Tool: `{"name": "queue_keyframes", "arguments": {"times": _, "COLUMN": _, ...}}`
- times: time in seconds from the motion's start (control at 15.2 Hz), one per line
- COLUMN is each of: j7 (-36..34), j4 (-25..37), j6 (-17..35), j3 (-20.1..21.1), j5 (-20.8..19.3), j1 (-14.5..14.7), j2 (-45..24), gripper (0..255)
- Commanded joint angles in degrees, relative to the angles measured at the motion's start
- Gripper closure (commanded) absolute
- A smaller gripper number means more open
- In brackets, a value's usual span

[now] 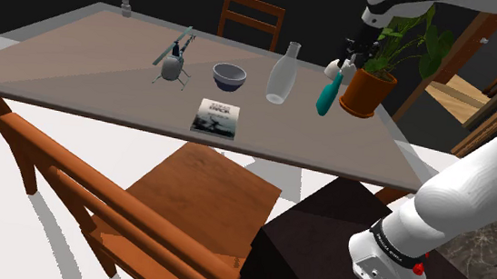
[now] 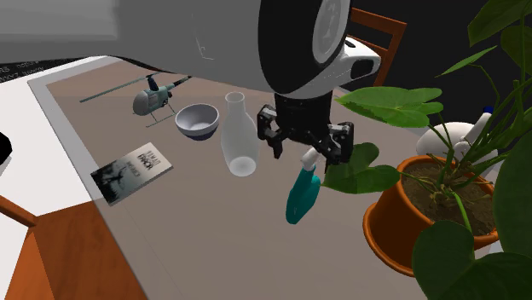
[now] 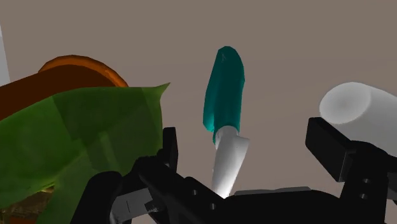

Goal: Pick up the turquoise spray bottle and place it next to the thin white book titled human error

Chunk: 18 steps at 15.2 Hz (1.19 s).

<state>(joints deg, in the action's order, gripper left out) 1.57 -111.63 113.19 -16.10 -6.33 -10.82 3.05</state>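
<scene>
one turquoise spray bottle [image 2: 302, 194] leans, base down, white top between the parted claw [image 2: 309, 152].

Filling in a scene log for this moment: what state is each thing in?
Pincer: open, astride the bottle's white neck.
Spray bottle: tilted, not clasped.
Book: closed, lying flat.
Bowl: upright, empty.
Vase: upright.
Helicopter: on its skids.
Pot: upright.
</scene>
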Motion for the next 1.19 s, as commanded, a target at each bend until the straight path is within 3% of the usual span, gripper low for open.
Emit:
{"name": "queue_keyframes", "arguments": {"times": 0.0, "j7": 0.2, "j4": -0.7, "j6": 1.5, "j3": -0.2, "j5": 0.2, "j1": -0.2, "j2": -0.7, "gripper": 0}}
{"name": "queue_keyframes", "arguments": {"times": 0.26, "j7": 0.3, "j4": -2.5, "j6": 4.1, "j3": -0.4, "j5": 0.3, "j1": -0.3, "j2": -1.5, "gripper": 0}}
{"name": "queue_keyframes", "arguments": {"times": 0.73, "j7": 0.3, "j4": -2.5, "j6": 4.1, "j3": -0.4, "j5": 0.3, "j1": -0.3, "j2": -1.6, "gripper": 0}}
{"name": "queue_keyframes", "arguments": {"times": 0.79, "j7": 0.3, "j4": -2.5, "j6": 4.1, "j3": -0.4, "j5": 0.3, "j1": -0.3, "j2": -1.6, "gripper": 255}}
{"name": "queue_keyframes", "arguments": {"times": 1.12, "j7": 0.3, "j4": -2.5, "j6": 4.1, "j3": -0.4, "j5": 0.3, "j1": -0.3, "j2": -1.6, "gripper": 255}}
